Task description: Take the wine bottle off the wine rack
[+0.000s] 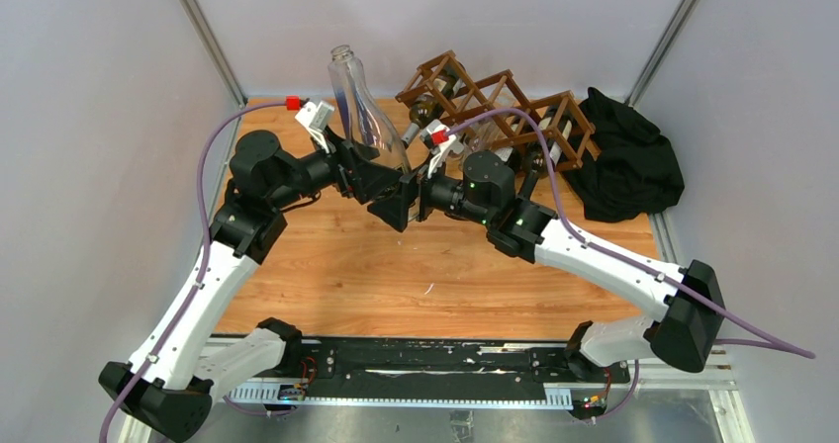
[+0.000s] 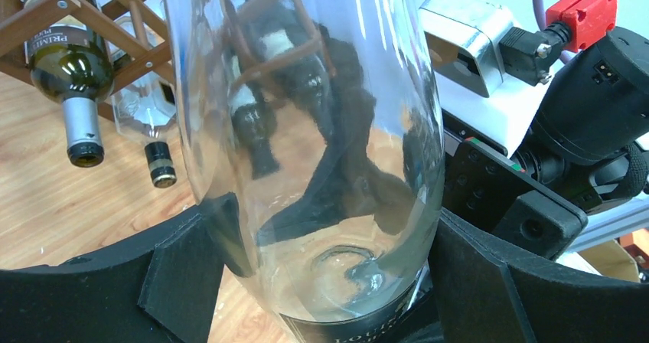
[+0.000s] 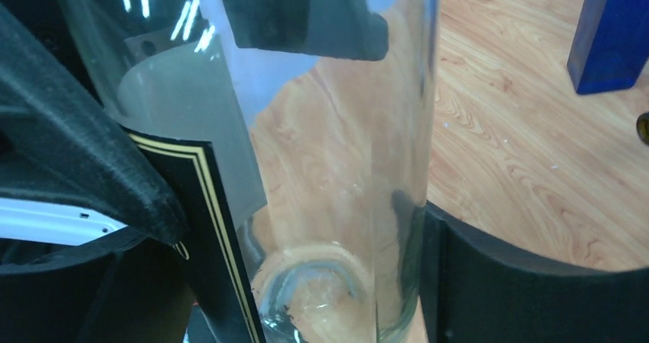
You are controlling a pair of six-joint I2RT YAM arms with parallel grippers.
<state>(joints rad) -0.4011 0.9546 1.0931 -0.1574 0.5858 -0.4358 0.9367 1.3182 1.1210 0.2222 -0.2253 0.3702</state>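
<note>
Wine bottle [image 1: 358, 107] base behind left tool [image 1: 391, 178]

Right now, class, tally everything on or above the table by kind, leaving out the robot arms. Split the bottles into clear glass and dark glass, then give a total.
Clear bottles: 2 (one held up, one in the rack)
Dark bottles: 3 (all in the rack)
Wine rack: 1
Black cloth: 1
Blue object: 1
Total: 8
</note>
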